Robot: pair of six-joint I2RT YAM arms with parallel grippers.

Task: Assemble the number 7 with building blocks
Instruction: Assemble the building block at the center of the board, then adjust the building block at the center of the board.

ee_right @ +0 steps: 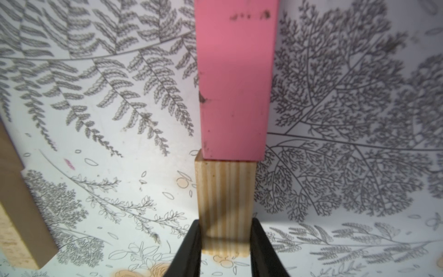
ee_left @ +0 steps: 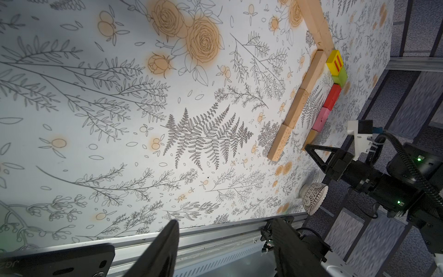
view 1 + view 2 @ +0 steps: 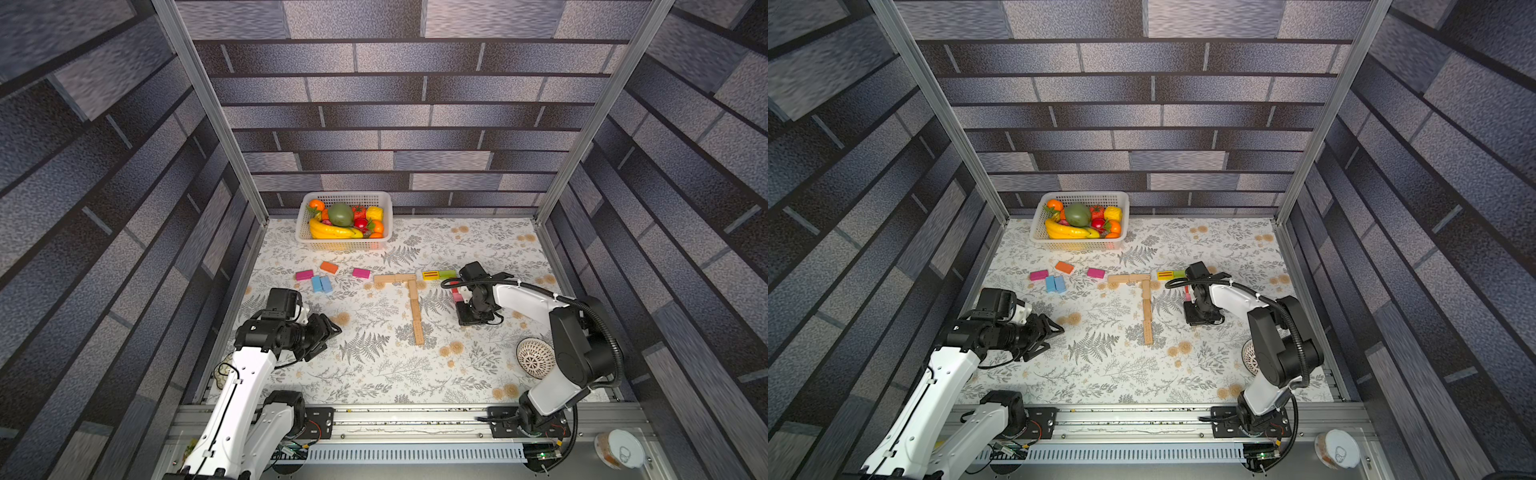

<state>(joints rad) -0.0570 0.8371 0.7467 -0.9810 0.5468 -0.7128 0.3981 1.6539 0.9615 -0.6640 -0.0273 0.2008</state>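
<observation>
- Three walls box in the space: a back wall (image 3: 395,104) and two side walls (image 3: 851,187), all papered in a grey-blue brick pattern.
- Aluminium posts (image 3: 214,112) mark the back corners.
- The bench (image 3: 374,374) has a white cover printed with grey ferns and peach flowers.
- A metal rail (image 3: 395,417) runs along its near edge.
- The light is soft and even.

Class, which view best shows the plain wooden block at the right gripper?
The right wrist view: the plain wooden block sits large in the right gripper, touching the pink block. The left wrist view shows only a small part; top views hide it beneath that gripper.
</observation>
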